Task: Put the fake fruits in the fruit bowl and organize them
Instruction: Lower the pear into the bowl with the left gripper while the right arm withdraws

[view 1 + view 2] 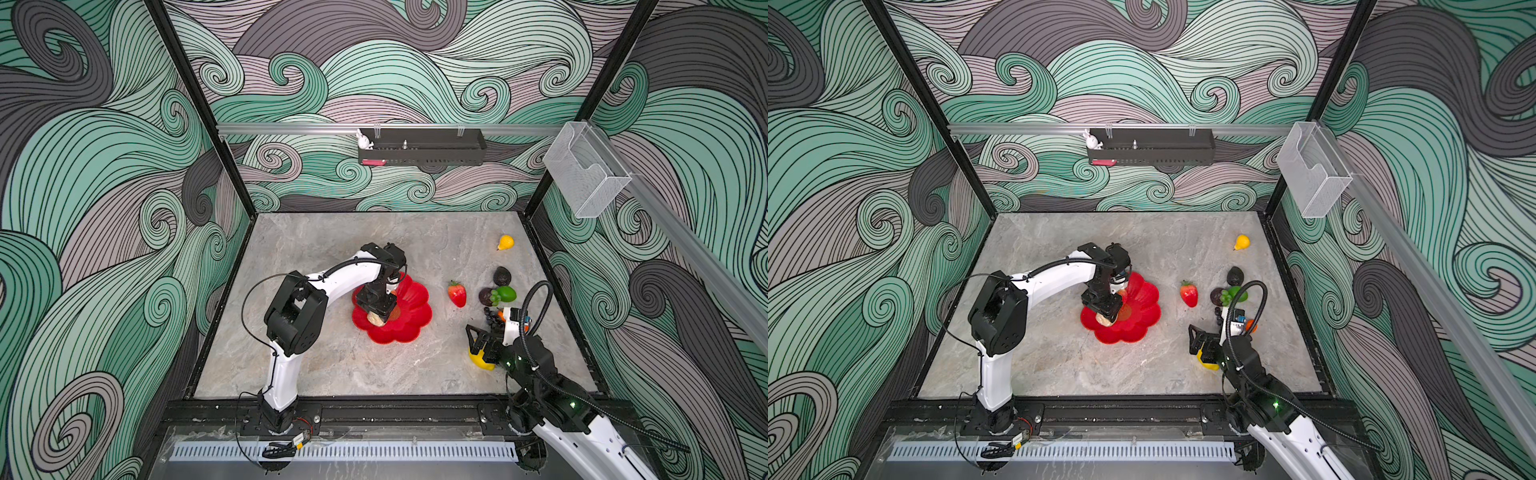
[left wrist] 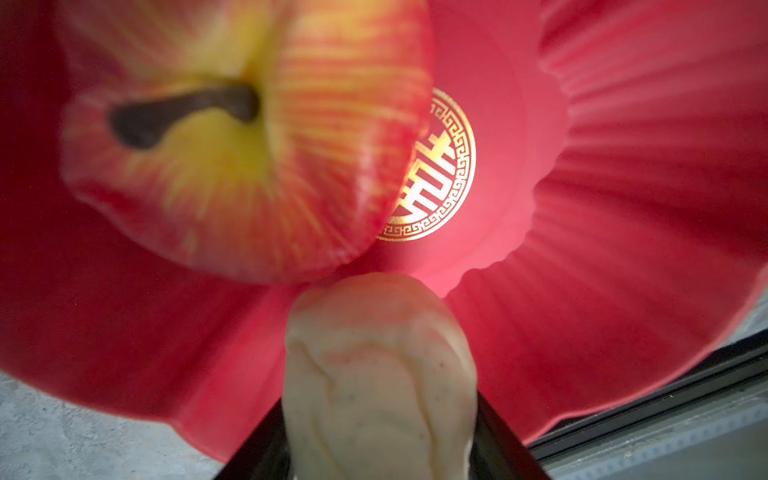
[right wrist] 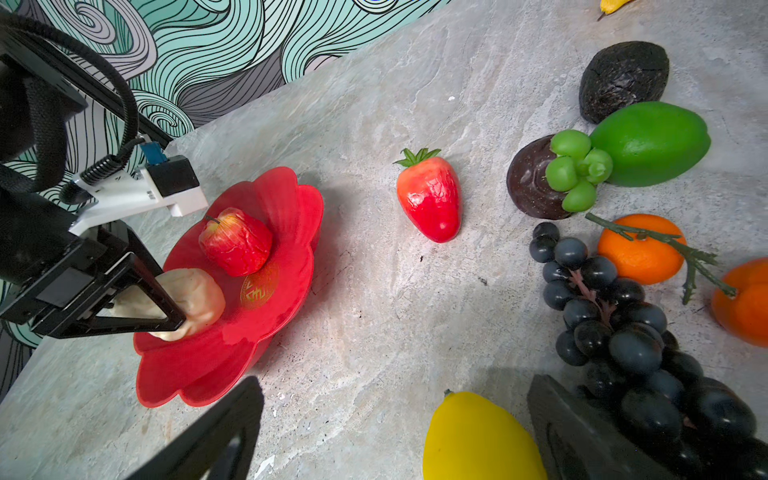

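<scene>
The red flower-shaped fruit bowl (image 1: 409, 328) sits mid-table, and in the left wrist view its ribbed wall (image 2: 623, 249) fills the frame. Inside it lie a red apple (image 3: 237, 243) and a beige pear (image 3: 195, 295). My left gripper (image 1: 380, 318) reaches down into the bowl, opening around the pear (image 2: 378, 374), which rests on the bowl's floor beside the apple (image 2: 249, 145). My right gripper (image 3: 395, 399) hangs open low over the table at the right, with the yellow lemon (image 3: 473, 440) lying between its fingers and nearer one of them.
Loose on the table right of the bowl lie a strawberry (image 3: 430, 199), a dark grape bunch (image 3: 623, 328), an orange (image 3: 640, 249), a green fruit (image 3: 652, 141), a brown fruit with green leaves (image 3: 530, 183) and an avocado (image 3: 621, 79). A small yellow fruit (image 1: 505, 242) lies far right.
</scene>
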`<state>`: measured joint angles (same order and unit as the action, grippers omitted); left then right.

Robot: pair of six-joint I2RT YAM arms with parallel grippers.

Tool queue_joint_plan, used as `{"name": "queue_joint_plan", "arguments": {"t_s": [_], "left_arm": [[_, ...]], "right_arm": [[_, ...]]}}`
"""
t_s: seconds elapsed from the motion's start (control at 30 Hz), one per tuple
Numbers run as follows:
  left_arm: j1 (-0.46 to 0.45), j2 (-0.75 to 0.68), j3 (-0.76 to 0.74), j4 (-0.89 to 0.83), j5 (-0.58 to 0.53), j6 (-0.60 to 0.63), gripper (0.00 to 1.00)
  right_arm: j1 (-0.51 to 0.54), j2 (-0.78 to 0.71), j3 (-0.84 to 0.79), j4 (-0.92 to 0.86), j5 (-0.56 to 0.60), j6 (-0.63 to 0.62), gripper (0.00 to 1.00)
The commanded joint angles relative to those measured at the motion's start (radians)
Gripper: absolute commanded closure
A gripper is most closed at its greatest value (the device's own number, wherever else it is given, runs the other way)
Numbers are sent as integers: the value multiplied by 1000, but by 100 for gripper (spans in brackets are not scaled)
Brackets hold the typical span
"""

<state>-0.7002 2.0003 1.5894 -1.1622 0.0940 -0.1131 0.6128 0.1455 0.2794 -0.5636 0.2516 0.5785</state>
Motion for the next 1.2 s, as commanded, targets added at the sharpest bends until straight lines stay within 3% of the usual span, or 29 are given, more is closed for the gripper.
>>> {"name": "queue_joint_plan", "arguments": {"t_s": [0.0, 0.33, 0.73, 1.17], "left_arm": [[8, 21, 34, -34, 5, 23, 39], [7, 33, 29, -19, -32, 64, 37], [7, 17, 15, -4, -79, 61, 26], [7, -19, -1, 16, -77, 50, 25]], "right_arm": [[-3, -9, -13, 21, 23, -8, 0], [-4, -8, -19, 32, 29, -6, 0], [-4, -3, -19, 42, 25, -9, 0], [-4, -3, -22, 44, 26, -9, 0]]}}
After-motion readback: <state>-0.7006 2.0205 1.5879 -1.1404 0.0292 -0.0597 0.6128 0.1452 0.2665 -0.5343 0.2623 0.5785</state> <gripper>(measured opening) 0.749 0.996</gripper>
